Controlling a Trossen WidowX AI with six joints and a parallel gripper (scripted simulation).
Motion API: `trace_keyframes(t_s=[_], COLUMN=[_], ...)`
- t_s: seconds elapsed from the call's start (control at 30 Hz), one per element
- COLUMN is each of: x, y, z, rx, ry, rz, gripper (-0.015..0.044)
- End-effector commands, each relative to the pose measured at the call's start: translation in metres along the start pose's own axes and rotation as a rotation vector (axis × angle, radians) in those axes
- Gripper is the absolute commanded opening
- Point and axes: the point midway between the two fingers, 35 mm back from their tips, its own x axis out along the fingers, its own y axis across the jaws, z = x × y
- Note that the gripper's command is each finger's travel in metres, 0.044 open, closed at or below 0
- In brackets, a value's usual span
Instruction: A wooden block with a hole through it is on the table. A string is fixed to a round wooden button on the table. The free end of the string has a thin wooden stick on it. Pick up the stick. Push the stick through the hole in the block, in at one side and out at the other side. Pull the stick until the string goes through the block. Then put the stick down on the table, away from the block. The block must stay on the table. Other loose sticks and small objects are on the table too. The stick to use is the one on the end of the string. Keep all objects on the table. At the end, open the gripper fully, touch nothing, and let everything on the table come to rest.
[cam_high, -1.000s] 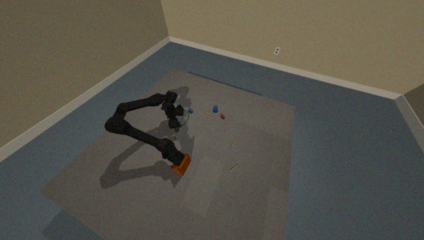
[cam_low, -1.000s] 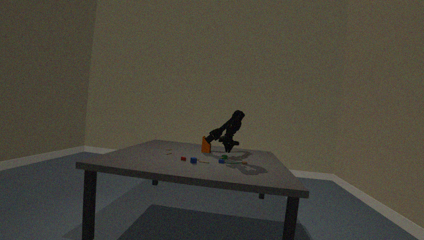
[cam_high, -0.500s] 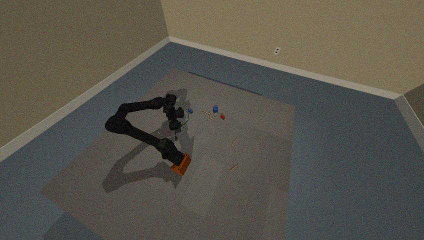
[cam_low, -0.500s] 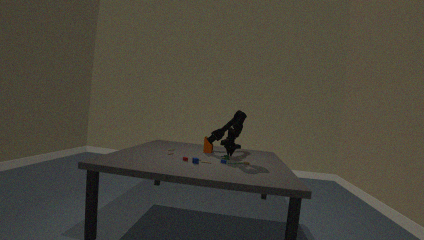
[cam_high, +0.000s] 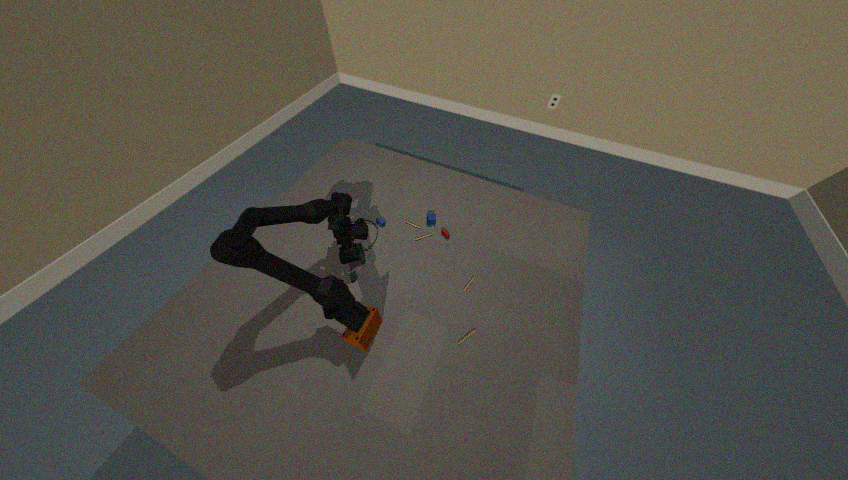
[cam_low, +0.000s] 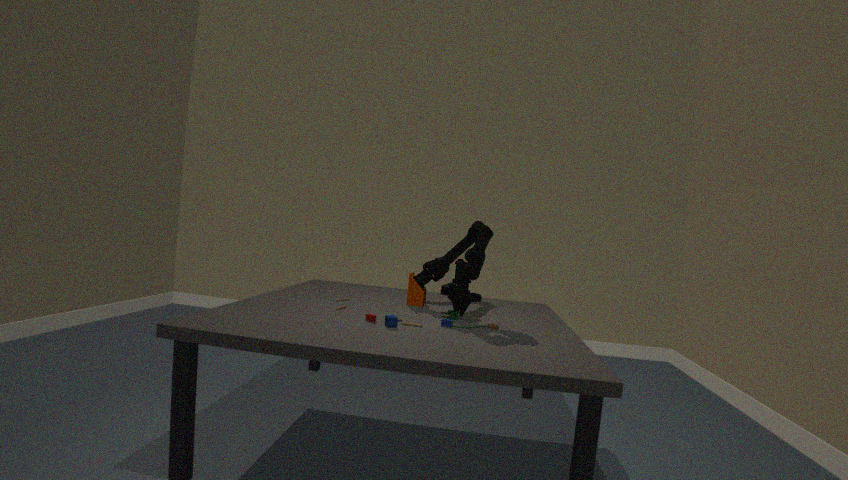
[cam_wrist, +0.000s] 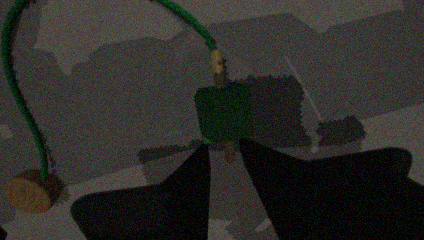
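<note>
The green block (cam_high: 360, 249) (cam_low: 454, 315) (cam_wrist: 224, 113) stands on the table. The stick (cam_wrist: 217, 61) runs through its hole: the string end shows beyond the far side, and a short tip shows at the near side, between my fingertips. The green string (cam_high: 377, 231) (cam_wrist: 8, 60) curves from the stick's far end to the round wooden button (cam_low: 493, 326) (cam_wrist: 27, 192), at the lower left of the wrist view. My gripper (cam_low: 460, 312) (cam_wrist: 223, 146) is partly open at the block's near side, with nothing clamped. Whether the fingers touch the block, I cannot tell.
A small blue object (cam_high: 380, 221) (cam_low: 446, 322) lies beyond the string. A larger blue block (cam_high: 431, 218) (cam_low: 390, 321) and a red piece (cam_high: 445, 233) (cam_low: 370, 318) lie farther off. Several loose sticks lie about, one (cam_high: 423, 236) near the red piece. The orange arm base (cam_high: 370, 331) (cam_low: 415, 294) stands nearby.
</note>
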Motion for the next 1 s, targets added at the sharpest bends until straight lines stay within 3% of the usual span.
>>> trace_keyframes(t_s=[0.0, 0.17, 0.33, 0.97], x=[0.0018, 0.0018, 0.0008, 0.0043], y=[-0.0023, -0.0023, -0.0011, -0.0013], z=[0.0011, 0.0011, 0.0001, -0.0019], rx=[0.011, 0.011, 0.002, 0.001], ry=[-0.002, -0.002, 0.001, -0.11], rz=[-0.006, -0.006, -0.002, -0.009], gripper=[0.0121, 0.0121, 0.0, 0.0])
